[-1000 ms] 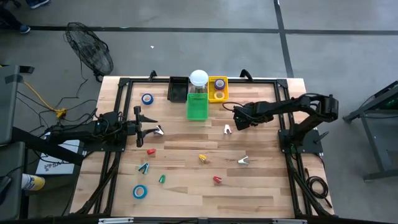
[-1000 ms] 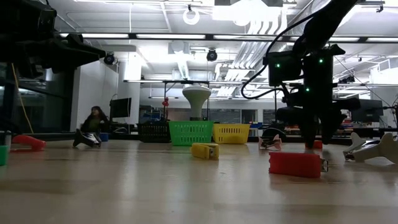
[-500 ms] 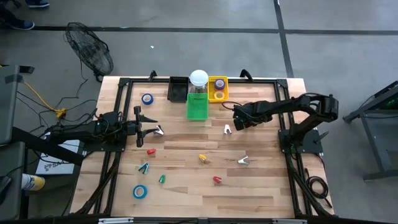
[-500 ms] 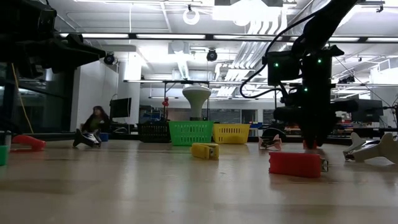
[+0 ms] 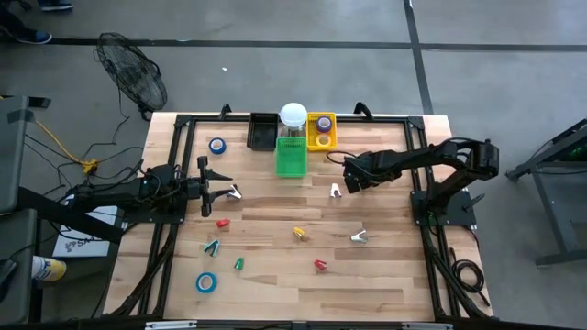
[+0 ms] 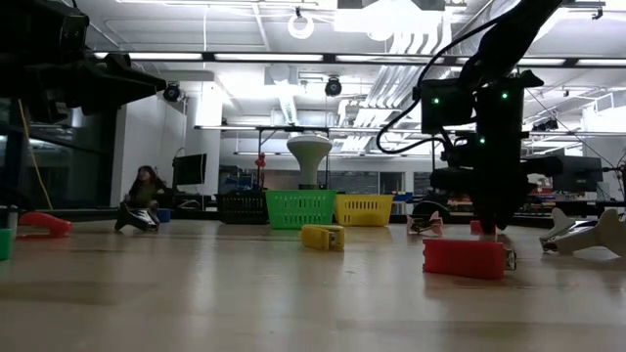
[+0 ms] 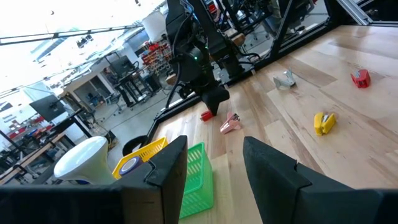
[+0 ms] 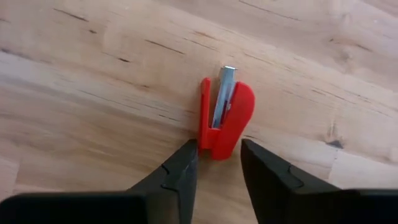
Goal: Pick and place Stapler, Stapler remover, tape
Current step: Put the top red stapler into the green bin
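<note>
A small red stapler (image 8: 225,119) lies flat on the wooden table (image 8: 93,62), metal strip up.

Grey concrete floor (image 5: 275,23), black floor fan (image 5: 133,78) beside wooden worktop (image 5: 275,266), ceiling strip lights (image 6: 245,56), white ducts overhead, distant shelving.

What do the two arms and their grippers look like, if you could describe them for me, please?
Both arms are dark, jointed and slim. The right gripper has two flat black fingers tapering to blunt tips; the left gripper has the same black, wedge-shaped pair. Black cables loop along the right arm, and small green lights glow on its wrist housing.
</note>
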You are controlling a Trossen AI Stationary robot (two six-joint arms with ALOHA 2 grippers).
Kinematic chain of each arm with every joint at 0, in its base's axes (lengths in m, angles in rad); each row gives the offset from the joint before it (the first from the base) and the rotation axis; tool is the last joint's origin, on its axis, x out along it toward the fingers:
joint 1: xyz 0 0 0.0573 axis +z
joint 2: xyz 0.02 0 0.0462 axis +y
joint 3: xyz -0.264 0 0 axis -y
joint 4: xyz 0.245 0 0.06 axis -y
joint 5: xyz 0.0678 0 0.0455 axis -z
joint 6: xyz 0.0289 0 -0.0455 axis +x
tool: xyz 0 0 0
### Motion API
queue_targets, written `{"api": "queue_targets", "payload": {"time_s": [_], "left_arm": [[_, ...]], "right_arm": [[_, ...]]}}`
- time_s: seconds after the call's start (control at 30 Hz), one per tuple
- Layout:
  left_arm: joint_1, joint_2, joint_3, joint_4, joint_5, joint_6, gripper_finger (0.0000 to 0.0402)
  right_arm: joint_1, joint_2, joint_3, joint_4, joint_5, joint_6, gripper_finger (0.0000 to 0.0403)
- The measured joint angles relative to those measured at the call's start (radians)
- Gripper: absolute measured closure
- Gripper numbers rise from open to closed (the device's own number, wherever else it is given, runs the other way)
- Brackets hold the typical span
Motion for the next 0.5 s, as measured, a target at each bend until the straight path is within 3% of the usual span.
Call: {"api": "queue_targets", "payload": {"time_s": [0.27,0.5], "left_arm": [[0.000,0.000,0.000,0.000,0.000,0.000,0.0247],[0.000,0.000,0.000,0.000,0.000,0.000,0.0247]], "right_arm": [[0.000,-0.002,0.000,0.072,0.006,0.027,0.0216],[0.000,-0.002,0.000,0.039,0.013,0.063,0.0210]]}}
